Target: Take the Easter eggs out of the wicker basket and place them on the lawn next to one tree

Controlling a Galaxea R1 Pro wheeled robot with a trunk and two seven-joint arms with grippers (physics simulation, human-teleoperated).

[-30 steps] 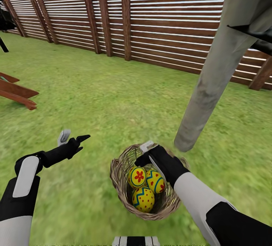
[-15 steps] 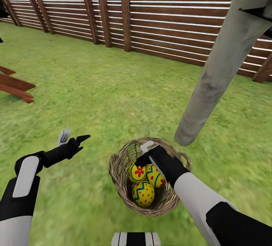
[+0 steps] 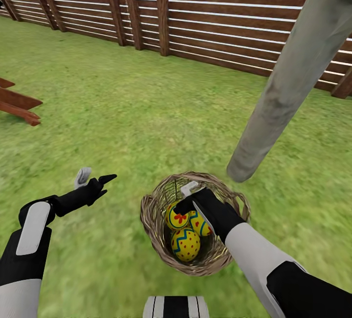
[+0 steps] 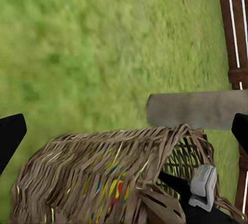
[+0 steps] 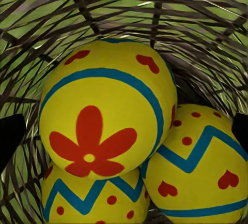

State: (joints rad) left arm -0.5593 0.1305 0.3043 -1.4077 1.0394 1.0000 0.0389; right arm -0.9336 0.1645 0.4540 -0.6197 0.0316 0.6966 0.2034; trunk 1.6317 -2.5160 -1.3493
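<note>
**Observer:** Where do you stand, nearest first?

**Operator:** At six o'clock, close to my base, sits the wicker basket (image 3: 194, 224) on the lawn (image 3: 122, 112), with all three Easter eggs (image 3: 186, 243) in it; so I judge the first pick is only beginning; my right end effector (image 3: 191, 199) is over the basket's mouth at the far rim, reaching toward the flower-topped egg (image 5: 106, 120); in the right wrist view the two black fingertips (image 5: 10, 136) stand wide at either edge of the picture, so I call it spread and holding nothing.

**Observer:** And the left?

**Operator:** My left end effector (image 3: 94, 179) hovers over bare grass at about nine o'clock from the basket, well apart from it; its fingers are spread, empty; its wrist camera looks across at the basket's woven side (image 4: 113, 177).

**Observer:** Farther out?

**Operator:** The tree (image 3: 288, 83), pale grey trunk, meets the grass at roughly one o'clock from the basket, near it; beyond runs a slatted wooden fence (image 3: 195, 10); some red-brown timber (image 3: 17, 105) lies away at ten o'clock.

**Observer:** Next move?

**Operator:** I would lower the right arm until the fingers straddle the top egg, press them shut, lift clear of the rim; the trunk is near, so the carry looks short; my worry is the egg rolling against its neighbours as I close.
</note>
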